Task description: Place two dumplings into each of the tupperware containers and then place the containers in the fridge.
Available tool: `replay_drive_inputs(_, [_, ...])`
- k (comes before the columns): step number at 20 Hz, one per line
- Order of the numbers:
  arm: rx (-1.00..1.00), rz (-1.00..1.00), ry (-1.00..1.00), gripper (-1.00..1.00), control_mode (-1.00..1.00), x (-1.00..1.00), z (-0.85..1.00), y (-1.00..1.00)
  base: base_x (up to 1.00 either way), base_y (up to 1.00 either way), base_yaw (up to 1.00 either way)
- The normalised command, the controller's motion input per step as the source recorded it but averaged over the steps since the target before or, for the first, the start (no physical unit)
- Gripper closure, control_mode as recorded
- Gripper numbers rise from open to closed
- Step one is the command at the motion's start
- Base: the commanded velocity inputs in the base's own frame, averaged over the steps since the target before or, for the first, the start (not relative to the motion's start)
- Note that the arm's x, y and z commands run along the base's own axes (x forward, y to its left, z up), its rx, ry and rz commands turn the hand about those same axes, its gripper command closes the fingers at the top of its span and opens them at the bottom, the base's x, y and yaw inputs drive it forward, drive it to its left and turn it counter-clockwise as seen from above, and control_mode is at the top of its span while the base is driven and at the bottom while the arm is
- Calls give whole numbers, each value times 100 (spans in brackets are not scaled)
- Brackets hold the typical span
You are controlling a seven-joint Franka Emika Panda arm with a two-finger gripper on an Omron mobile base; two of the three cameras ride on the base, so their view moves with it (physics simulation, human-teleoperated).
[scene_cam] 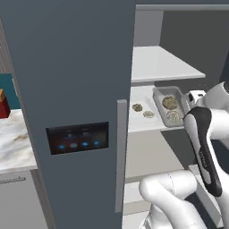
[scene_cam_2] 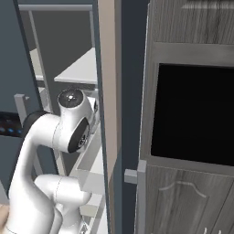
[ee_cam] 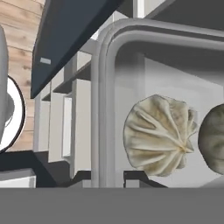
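The fridge looks smooth, matt slate, the tupperware container translucent grey plastic, its dumplings wrinkled and doughy.

white arm reaching into the open fridge, beside a dark grey wood-grain cabinet.

the arm rises from the lower left, its round joint cap facing up near the fridge's inner shelves, which are white and stacked behind it. the fridge's blue-grey side wall stands upright down the middle, with a tan edge strip along it. at far left, the fridge door carries a dark panel of blue lights and a grey handle. the cabinet holds a black rectangular recess above a panelled door with a grey handle.
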Motion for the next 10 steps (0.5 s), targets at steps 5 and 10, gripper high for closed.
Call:
replay_drive_inputs(5, [-4,0,0,100,-100,28,95,12,0,0,0])
replay_drive_inputs(10, [-2,0,1,100,-100,60,83,0,0,0,0])
